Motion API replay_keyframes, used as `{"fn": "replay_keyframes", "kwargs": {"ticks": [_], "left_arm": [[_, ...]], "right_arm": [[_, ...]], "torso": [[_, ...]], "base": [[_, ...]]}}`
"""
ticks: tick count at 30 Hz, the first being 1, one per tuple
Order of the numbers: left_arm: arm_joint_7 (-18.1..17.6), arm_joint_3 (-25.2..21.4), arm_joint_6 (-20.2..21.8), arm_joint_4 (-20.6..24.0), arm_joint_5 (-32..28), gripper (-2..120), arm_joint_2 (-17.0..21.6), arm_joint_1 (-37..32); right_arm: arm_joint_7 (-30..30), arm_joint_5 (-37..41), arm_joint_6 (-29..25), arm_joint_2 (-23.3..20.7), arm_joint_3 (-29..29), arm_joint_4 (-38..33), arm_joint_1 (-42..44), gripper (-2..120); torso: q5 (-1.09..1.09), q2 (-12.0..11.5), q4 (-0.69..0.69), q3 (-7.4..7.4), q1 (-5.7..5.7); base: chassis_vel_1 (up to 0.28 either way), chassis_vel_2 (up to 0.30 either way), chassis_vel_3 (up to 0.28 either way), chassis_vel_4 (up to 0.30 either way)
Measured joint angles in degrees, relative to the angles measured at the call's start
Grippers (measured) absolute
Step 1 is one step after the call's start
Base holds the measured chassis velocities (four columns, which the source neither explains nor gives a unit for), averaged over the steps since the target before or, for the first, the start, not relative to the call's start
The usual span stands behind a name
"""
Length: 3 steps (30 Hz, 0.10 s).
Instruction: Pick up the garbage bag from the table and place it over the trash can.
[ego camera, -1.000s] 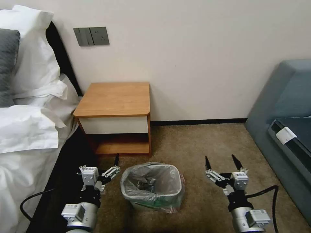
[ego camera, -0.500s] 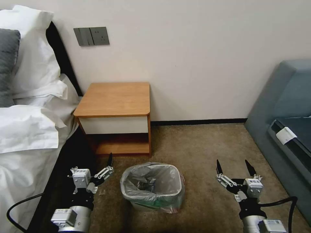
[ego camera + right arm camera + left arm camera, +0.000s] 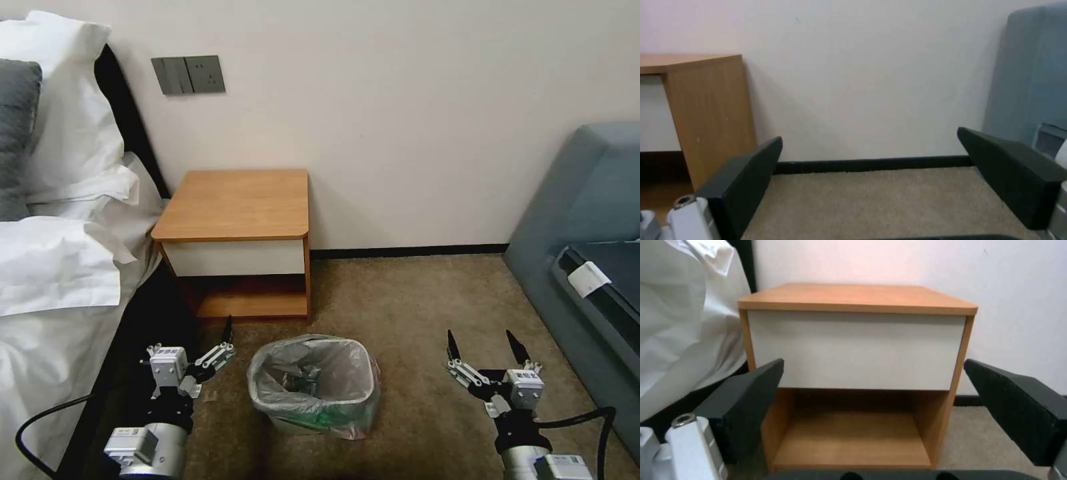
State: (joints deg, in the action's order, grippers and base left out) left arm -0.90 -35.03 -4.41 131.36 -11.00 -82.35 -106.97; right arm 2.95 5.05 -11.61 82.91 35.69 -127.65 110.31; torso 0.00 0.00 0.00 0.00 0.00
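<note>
The garbage bag (image 3: pixel 312 380) sits low in the centre of the head view, already lining the trash can (image 3: pixel 313 417); its crinkled grey plastic is folded over the rim all round, and a pinkish-red edge shows at the lower right of the bin; the can stands on the carpet (image 3: pixel 413 300), just in front of the worktop (image 3: pixel 237 203), whose orange-brown top lies bare in the middle left of the frame, with its white drawer front and lower shelf below; in the left wrist view the same worktop (image 3: pixel 858 298) faces the camera squarely.

The left pincer (image 3: pixel 223 340) hangs at the lower left of the head view, beside the can and apart from it, its fingers released and spread, holding nothing; the right pincer (image 3: pixel 483 343) hangs at the lower right, well apart from the can, likewise released and empty; each wrist view shows its own dark fingers (image 3: pixel 751 396) (image 3: pixel 746 180) wide apart.

White bedding (image 3: pixel 60 267) fills the left edge; a grey-blue sofa (image 3: pixel 587 220) stands at the right; a wall switch plate (image 3: pixel 188 74) is mounted at the upper left.
</note>
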Motion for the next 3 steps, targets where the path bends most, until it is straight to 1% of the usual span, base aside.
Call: {"fn": "replay_keyframes", "kwargs": {"ticks": [3], "left_arm": [[0.0, 0.02, 0.02, 0.0, -0.01, 100, 0.01, 0.01]], "right_arm": [[0.0, 0.01, 0.03, -0.01, -0.01, 0.01, -0.02, 100]], "torso": [[0.0, 0.0, 0.0, 0.0, 0.0]], "base": [[0.0, 0.0, 0.0, 0.0]]}}
